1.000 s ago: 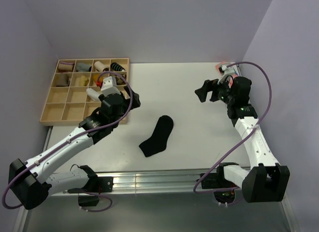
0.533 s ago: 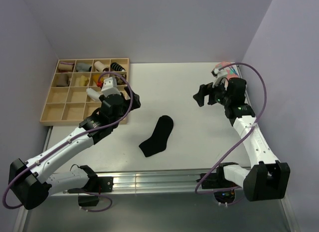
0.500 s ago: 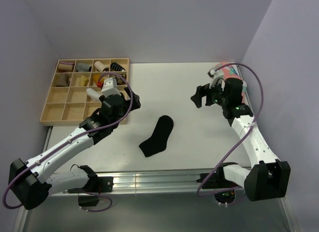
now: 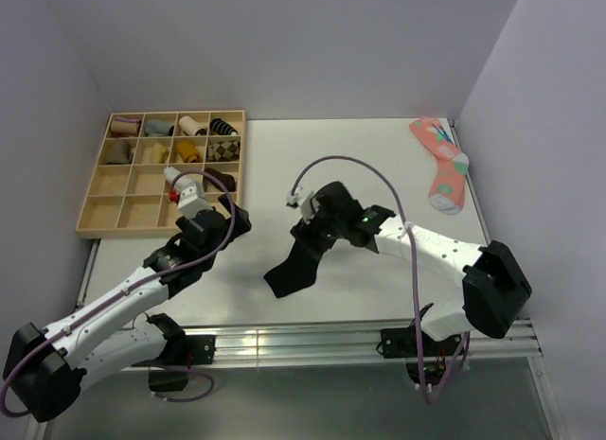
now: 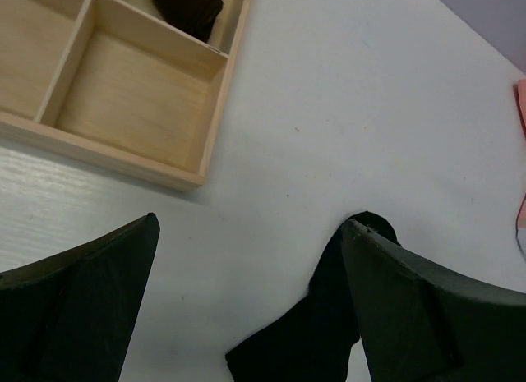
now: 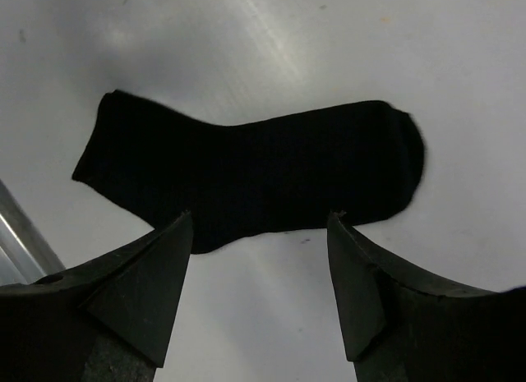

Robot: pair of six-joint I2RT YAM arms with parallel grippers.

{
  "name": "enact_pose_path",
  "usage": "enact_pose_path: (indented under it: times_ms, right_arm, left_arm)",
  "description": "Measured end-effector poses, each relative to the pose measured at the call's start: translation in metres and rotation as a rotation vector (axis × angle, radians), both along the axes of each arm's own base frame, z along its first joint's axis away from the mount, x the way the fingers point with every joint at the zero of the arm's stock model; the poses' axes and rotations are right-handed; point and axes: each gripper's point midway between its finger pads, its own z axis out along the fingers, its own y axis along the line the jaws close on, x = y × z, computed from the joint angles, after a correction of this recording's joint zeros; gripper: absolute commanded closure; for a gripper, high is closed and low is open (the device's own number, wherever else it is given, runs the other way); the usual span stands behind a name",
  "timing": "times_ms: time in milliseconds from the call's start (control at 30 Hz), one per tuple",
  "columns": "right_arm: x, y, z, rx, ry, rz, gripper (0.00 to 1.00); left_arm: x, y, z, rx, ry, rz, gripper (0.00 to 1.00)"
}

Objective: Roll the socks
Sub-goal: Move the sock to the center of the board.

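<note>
The black sock (image 4: 295, 265) is my reference for everything here: it lies flat and unrolled on the white worktop (image 4: 379, 156), a soft bent shape with one squared end and one rounded end. My right gripper (image 4: 311, 234) hangs directly over the far end of that sock, the arm reaching in low across the worktop from the sock's right side. Through my right wrist camera I see the sock (image 6: 246, 181) stretched sideways beyond my right gripper (image 6: 259, 222), its rounded end to the right and its squared end to the left, and my right jaws stand spread apart with nothing between them; I cannot tell whether the tips touch the fabric or hover just above it. My left gripper (image 4: 235, 222) sits to the left of the sock, near it but apart from it, with its jaws spread as wide as they go and empty. In my left wrist view the sock (image 5: 304, 337) shows low in the gap of my left gripper (image 5: 246, 226), partly hidden behind the right-hand jaw. Further left of the sock, past my left arm, a wooden tray (image 4: 95, 218) of square compartments rests on the worktop, its far rows holding rolled bundles and its near compartments bare; one near compartment of the tray (image 5: 205, 127) shows in the left wrist view. Well away to the far right of the black sock, at the worktop's corner, lies a coral-pink sock (image 4: 443, 170) with pale spots.
</note>
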Motion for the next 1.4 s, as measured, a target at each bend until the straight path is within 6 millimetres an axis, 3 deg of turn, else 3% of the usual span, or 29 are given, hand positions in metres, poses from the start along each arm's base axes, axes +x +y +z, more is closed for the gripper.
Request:
enact_pose_path:
  times_ms: [167,333,600,733,933,1400]
  right_arm:
    - [-0.039,0.03,-0.017,-0.065,0.013,0.09,0.31]
    - [-0.057,0.042,-0.035,-0.108,0.047,0.103,0.35]
    - [-0.083,0.067,-0.06,-0.179,0.088,0.139,0.44]
    - [-0.091,0.084,-0.065,-0.196,0.082,0.16,0.52]
    - [-0.104,0.1,-0.08,-0.244,0.073,0.181,0.55]
    - [-0.104,0.101,-0.099,-0.315,0.064,0.199,0.6]
  left_arm:
    - [-0.008,0.019,0.003,-0.06,-0.021,0.073,0.0]
    - [-0.01,0.033,0.009,-0.083,-0.035,0.128,0.0]
    - [-0.01,0.052,0.001,-0.066,-0.003,0.195,0.0]
    - [-0.009,0.06,0.001,-0.068,-0.004,0.223,0.0]
    - [-0.008,0.069,0.004,-0.072,-0.011,0.252,0.0]
    - [-0.007,0.077,0.003,-0.075,-0.005,0.266,0.01]
